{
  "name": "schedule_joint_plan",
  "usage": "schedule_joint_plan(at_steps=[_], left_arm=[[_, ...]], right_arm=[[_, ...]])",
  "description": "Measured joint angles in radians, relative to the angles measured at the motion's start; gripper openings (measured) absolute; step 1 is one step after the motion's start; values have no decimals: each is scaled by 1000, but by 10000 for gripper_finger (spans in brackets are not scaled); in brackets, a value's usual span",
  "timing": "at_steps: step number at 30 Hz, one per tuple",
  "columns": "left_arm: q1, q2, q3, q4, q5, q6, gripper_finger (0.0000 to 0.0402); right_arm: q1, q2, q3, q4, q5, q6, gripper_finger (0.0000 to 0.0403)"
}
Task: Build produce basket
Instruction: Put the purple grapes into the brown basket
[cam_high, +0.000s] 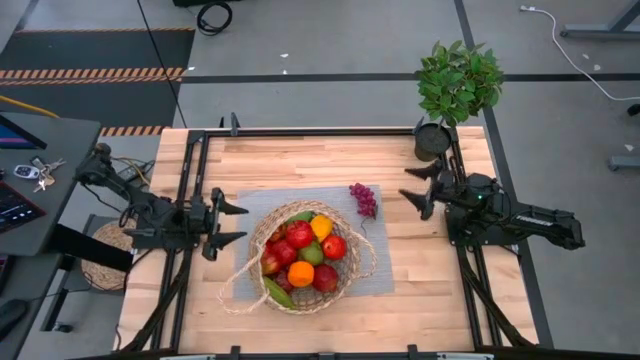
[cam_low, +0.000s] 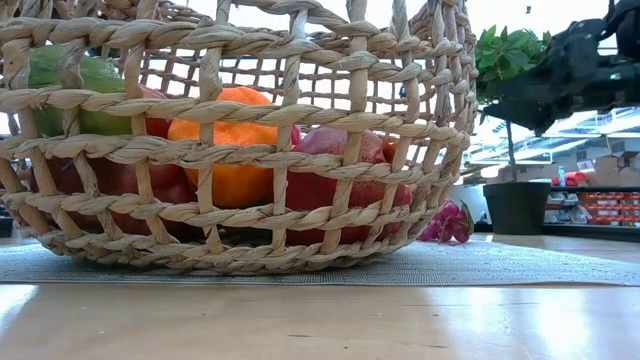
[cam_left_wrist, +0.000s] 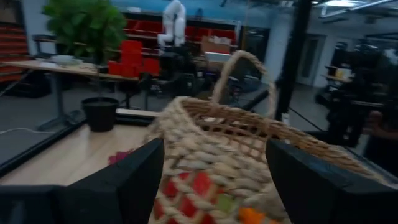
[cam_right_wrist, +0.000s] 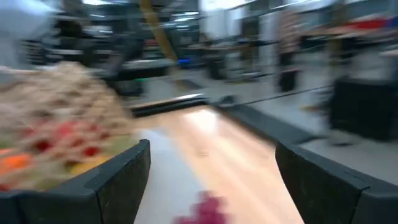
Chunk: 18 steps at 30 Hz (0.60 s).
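Right gripper (cam_high: 412, 187), fingers spread and empty, hangs over the wooden tabletop (cam_high: 300, 155) near the purple grapes (cam_high: 363, 198), the only piece of produce outside the basket; in the right wrist view the grapes appear as a blurred magenta patch between the two fingers. Left gripper (cam_high: 232, 226), likewise open and empty, waits just beside the basket's left wall. The wicker basket (cam_high: 352, 272) sits on a grey mat (cam_high: 378, 280) at the tabletop's middle, already filled with red apples (cam_high: 333, 246), an orange (cam_high: 301, 273), a yellow pepper (cam_high: 321, 226) and green fruit (cam_high: 311, 254). The grape cluster lies on the mat's far right corner, just clear of the basket rim, its long axis running roughly front to back, stem end apparently toward the near edge. Likely risks: a pinch across the soft, lumpy cluster could slip; the right arm could clip the potted plant (cam_high: 456, 85) standing close behind it; and grapes dropped onto the heaped fruit may roll out.
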Motion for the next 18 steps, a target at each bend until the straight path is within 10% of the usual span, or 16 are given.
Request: schedule_joint_plan(at_steps=[7, 18], left_arm=[[147, -53, -60, 5, 81, 2, 286], [393, -58, -171, 53, 329, -58, 286]], right_arm=[[-4, 0, 0, 33, 187, -127, 348], [-3, 0, 0, 85, 97, 82, 348]])
